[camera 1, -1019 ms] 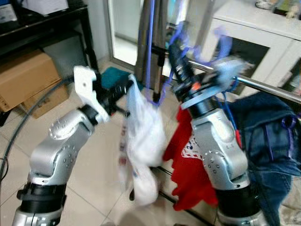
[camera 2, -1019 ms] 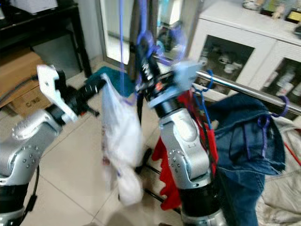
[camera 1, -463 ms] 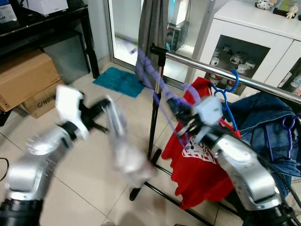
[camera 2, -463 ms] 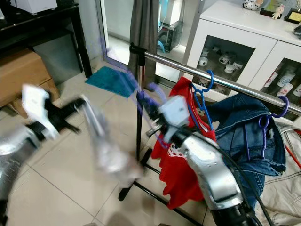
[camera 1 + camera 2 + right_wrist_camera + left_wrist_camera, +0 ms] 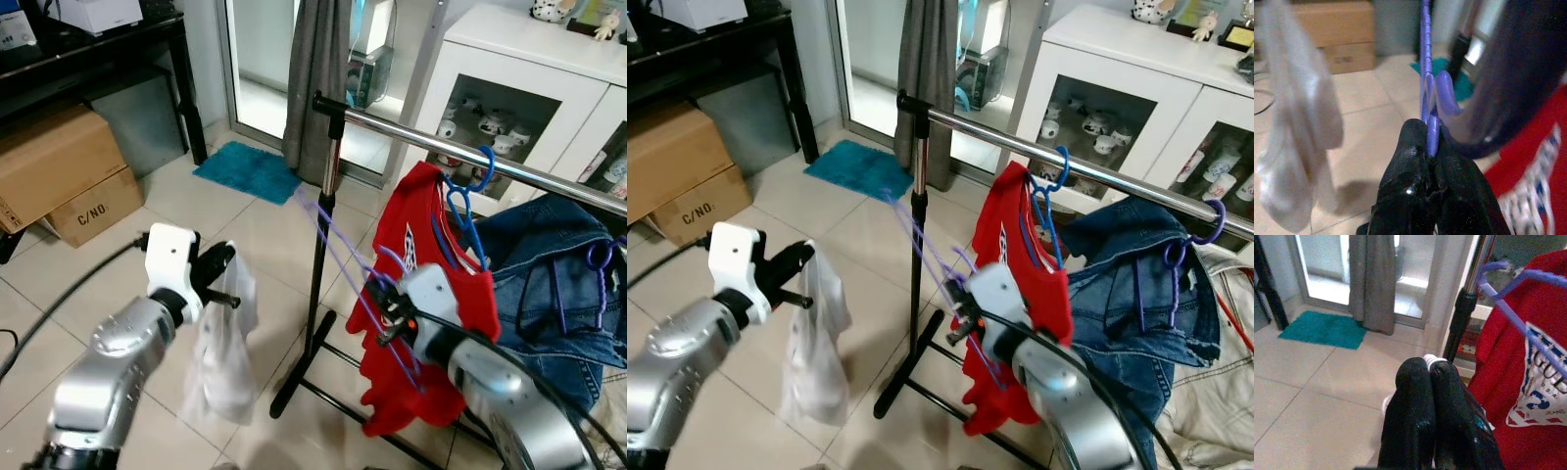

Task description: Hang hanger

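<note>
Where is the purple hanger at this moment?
In the left eye view the purple hanger is clamped in the right gripper, low and in front of the red shirt, right of the rack's upright pole, not on the rail.

We see bare rail [image 5: 382, 125] from the upright pole [image 5: 318, 264] to the blue hanger [image 5: 468, 201]; beyond that, red shirt [image 5: 416, 294] and denim jacket [image 5: 549, 284] crowd it. Open tile floor [image 5: 118, 255] left of pole, cardboard boxes [image 5: 59, 171] at far left
</note>
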Tool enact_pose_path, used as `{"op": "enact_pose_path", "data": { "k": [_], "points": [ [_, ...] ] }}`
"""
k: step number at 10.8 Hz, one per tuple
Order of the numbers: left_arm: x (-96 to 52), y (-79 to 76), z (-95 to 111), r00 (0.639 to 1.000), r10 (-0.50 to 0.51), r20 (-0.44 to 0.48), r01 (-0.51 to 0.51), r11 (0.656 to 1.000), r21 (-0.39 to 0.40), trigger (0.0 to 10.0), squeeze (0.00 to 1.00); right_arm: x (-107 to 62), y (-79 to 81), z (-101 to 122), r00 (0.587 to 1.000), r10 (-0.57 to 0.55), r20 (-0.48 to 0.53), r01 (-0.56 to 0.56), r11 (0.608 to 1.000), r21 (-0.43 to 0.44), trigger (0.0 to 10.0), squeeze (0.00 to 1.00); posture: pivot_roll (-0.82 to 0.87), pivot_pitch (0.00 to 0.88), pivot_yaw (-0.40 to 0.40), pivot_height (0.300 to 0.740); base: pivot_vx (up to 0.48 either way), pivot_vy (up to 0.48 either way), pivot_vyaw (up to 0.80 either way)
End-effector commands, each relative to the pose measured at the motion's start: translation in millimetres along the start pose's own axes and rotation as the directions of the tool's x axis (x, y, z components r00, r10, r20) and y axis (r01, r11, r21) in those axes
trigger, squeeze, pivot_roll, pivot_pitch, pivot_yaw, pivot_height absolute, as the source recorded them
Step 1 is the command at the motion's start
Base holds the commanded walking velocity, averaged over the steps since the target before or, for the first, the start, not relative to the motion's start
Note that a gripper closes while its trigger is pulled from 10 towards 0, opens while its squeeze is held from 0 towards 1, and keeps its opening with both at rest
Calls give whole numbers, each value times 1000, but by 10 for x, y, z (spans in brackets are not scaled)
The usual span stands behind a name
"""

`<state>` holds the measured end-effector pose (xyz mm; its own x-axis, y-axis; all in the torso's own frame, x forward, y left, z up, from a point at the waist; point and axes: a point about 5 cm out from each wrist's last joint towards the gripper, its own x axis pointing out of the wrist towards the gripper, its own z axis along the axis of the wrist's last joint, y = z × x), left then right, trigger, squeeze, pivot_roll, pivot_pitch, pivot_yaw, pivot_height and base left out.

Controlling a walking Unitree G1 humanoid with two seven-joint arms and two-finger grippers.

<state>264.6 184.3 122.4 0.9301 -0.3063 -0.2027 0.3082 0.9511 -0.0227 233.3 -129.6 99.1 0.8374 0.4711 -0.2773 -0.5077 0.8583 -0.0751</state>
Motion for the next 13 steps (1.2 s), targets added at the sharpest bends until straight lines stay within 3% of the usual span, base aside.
{"op": "enact_pose_path", "data": {
  "k": [1, 3, 5, 7, 11, 13],
  "points": [
    [18, -64, -8, 1000, -6, 17, 6, 999, 47, 10000, 0, -51, -60, -57, 997, -55, -51, 56, 998, 32, 10000, 0, -83, 12, -40, 740, 0, 0, -800],
    [55, -68, -19, 999, 19, 31, -21, 996, 92, 10000, 0, -41, -130, -138, 988, -110, -107, 117, 991, 64, 10000, 0, -87, 10, -41, 740, 0, 0, -800],
    [67, -83, 5, 999, 18, 46, -22, 995, 99, 10000, 0, -20, -126, -146, 989, -99, -106, 109, 989, 96, 10000, 0, -85, 15, -46, 740, 0, 0, -800],
    [79, -111, 8, 999, 9, 50, -14, 995, 102, 10000, 0, -14, -112, -178, 985, -101, -138, 124, 978, 167, 10000, 0, -80, 24, -49, 740, 0, 0, 0],
    [115, -150, 20, 999, -11, 43, 6, 994, 112, 10000, 0, 17, -193, -155, 974, -180, -141, 198, 972, 127, 10000, 0, -86, 39, -42, 740, -142, 0, 0],
    [132, -159, 30, 999, -16, 42, 12, 993, 115, 10000, 0, 29, -288, -139, 962, -253, -102, 259, 965, 45, 10000, 0, -85, 41, -40, 740, -283, 0, 0]
  ]
}}
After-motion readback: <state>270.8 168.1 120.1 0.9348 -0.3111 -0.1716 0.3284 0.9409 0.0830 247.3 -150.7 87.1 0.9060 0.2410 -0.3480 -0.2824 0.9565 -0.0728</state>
